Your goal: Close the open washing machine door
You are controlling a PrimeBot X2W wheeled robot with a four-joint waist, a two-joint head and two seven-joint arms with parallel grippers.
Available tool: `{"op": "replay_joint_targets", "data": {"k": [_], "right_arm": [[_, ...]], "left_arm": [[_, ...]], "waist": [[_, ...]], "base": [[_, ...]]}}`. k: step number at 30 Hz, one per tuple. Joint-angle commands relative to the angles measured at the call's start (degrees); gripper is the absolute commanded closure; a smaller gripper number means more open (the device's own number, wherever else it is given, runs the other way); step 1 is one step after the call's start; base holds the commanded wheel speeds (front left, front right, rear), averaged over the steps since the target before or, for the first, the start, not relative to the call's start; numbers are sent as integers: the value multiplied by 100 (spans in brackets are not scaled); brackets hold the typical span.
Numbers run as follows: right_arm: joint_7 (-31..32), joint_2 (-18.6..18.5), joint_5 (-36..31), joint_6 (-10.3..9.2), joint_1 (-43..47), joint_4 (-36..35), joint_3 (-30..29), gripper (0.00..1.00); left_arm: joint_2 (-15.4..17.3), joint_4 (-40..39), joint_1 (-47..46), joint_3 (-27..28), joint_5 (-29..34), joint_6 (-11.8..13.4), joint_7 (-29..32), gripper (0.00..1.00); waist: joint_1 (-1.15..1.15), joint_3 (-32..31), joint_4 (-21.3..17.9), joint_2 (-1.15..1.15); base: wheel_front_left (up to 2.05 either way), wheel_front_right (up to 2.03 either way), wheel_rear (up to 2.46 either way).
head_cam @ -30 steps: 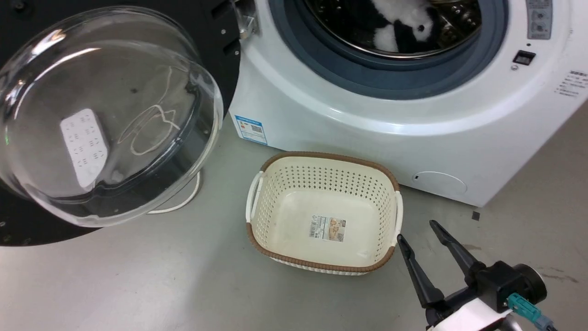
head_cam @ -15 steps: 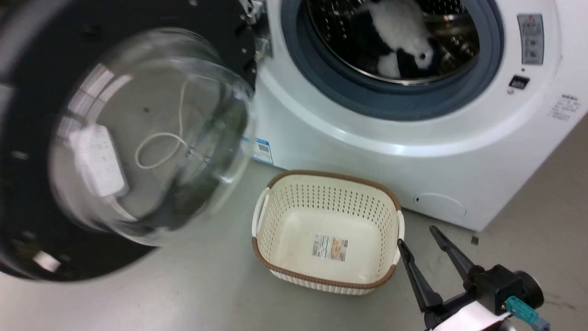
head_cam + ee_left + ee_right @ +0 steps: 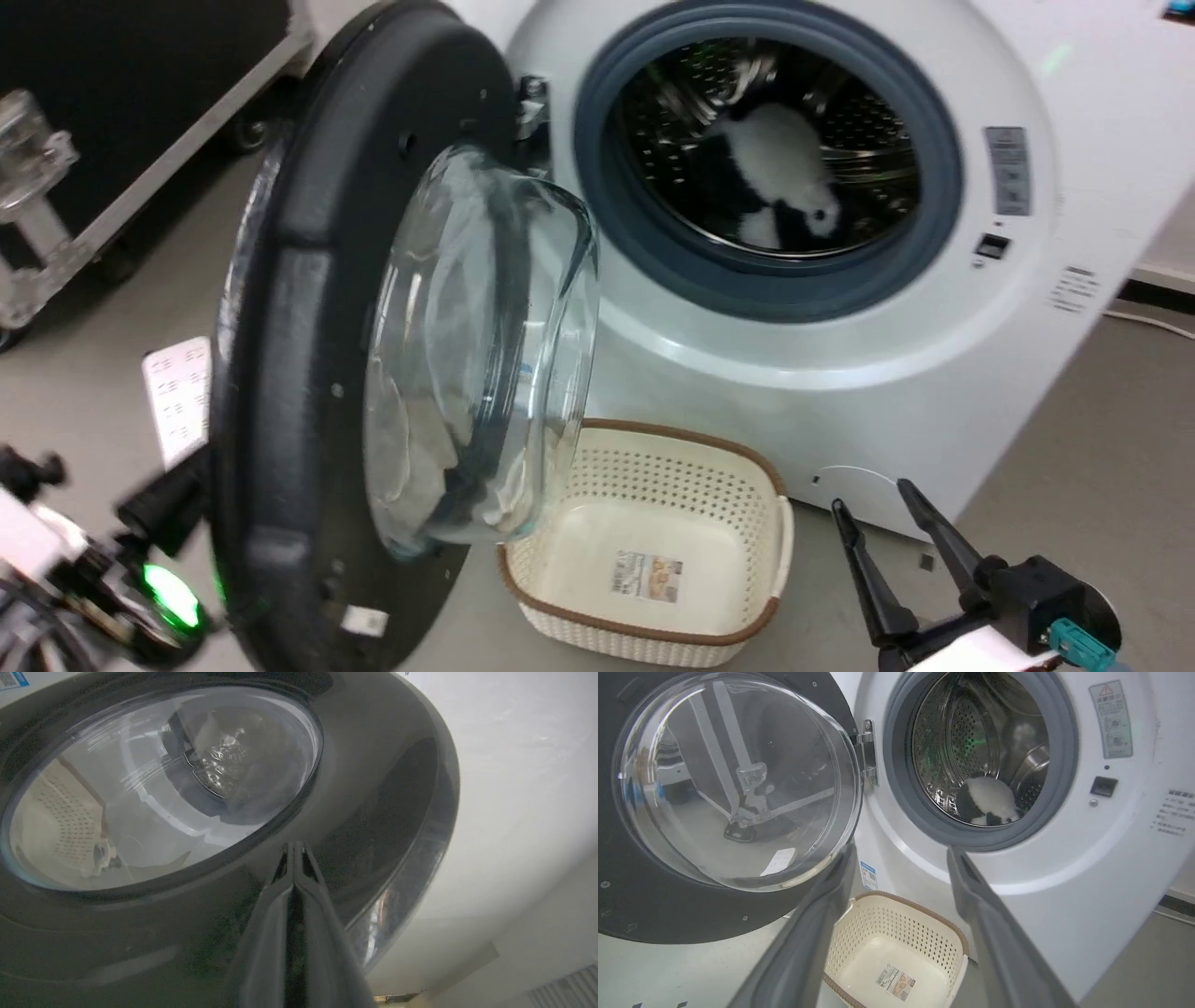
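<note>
You see the washing machine door (image 3: 299, 373) half open, hinged at the left edge of the machine's (image 3: 747, 392) front; its glass bowl bulges toward the drum opening and overhangs the left end of the cream basket (image 3: 695, 481) on the floor. Your left gripper (image 3: 294, 848) has its fingers pressed together on nothing, tips at the door's dark outer face just beside the window; your right gripper (image 3: 870, 497) gapes wide and empty near the basket's right end, well apart from the door.
</note>
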Motion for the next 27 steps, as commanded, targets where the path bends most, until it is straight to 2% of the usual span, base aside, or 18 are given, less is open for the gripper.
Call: {"op": "replay_joint_targets", "data": {"k": [1, 3, 5, 10, 14, 20, 25, 27], "right_arm": [[-24, 24, -36, 5, 64, -13, -29, 0], [-1, 11, -57, 5, 55, -38, -28, 0], [28, -8, -66, 5, 51, -79, -62, 0], [88, -135, -96, 5, 48, -160, -67, 0], [101, -222, -57, 5, -51, -203, -59, 0], [73, -226, -7, 5, -232, -206, -93, 0], [24, -204, 37, 5, -315, -138, -79, 0], [3, -200, 50, 5, -334, -95, -78, 0]], "left_arm": [[-112, -121, 222, -106, -140, -40, -54, 100], [-176, -247, 504, -318, -347, -70, -148, 100], [-188, -264, 750, -676, -813, -105, -365, 100], [-192, -410, 1268, -2207, -1866, -391, -1396, 100], [-193, -602, 1407, -3384, -2311, -685, -2109, 100], [-193, -343, 904, -4563, -2679, -1101, -3144, 100], [-193, 306, 77, -5078, -2786, -1389, -4094, 100], [-193, 624, -309, -5186, -3015, -1464, -4516, 100]], "waist": [[1, -27, -167, 0], [1, -8, -319, 0], [1, 45, -474, 0], [1, 270, -895, 0], [1, 499, -1358, 0], [1, 858, -2081, 0], [1, 1086, -2580, 0], [1, 1138, -2704, 0]], "base": [[0, 0, 0], [0, 0, 0], [0, 0, 0], [0, 0, 0], [0, 0, 0], [0, 0, 0], [0, 0, 0], [0, 0, 0]]}}
